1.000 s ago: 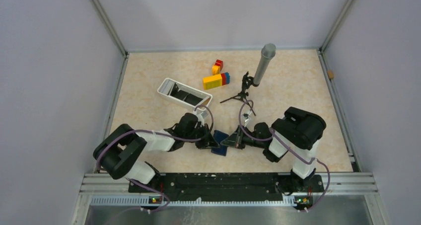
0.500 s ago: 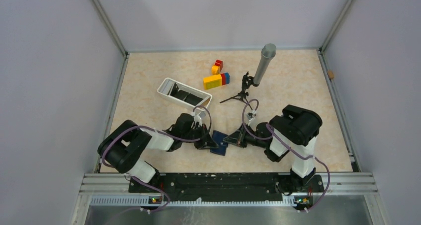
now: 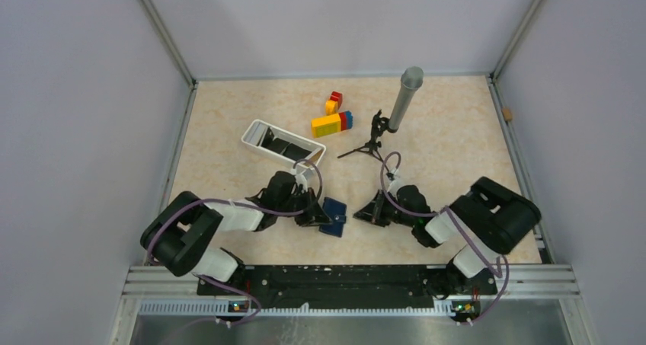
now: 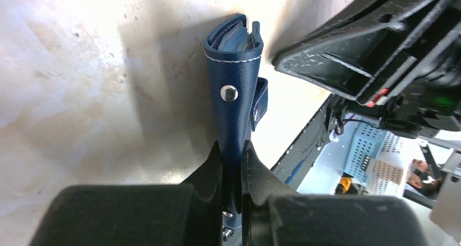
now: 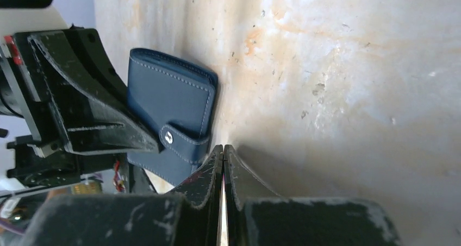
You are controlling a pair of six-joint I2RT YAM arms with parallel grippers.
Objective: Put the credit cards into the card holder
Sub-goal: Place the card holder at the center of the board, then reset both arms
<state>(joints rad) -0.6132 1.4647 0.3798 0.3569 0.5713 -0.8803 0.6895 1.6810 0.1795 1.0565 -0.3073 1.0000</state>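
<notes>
Nearest my bases, my left claw (image 4: 232, 148) is pinched tight on one edge of the card holder (image 4: 234, 77), a folded navy wallet low on the table (image 3: 457, 132). My right claw (image 5: 223, 148) points at the wallet's strap side, its fingers pressed together on nothing, near the wallet but not touching it. The strap's snap looks fastened.

Farther back, the credit cards (image 3: 292, 148) sit dark inside a white tray (image 3: 256, 128), well apart from the wallet. Beyond the tray are coloured blocks (image 3: 330, 122) and a grey cylinder on a small tripod (image 3: 404, 95).

I judge the step in hand to be opening the holder. To do it well, I should keep my left pinch firm so the wallet cannot slide. My right claw should part, catch the strap or the free flap and peel it back to bare the pockets.

A second ago my right claw was against the wallet's edge. Now it has drawn back rightward, its elbow has swung outward, and the wallet has hardly moved.
</notes>
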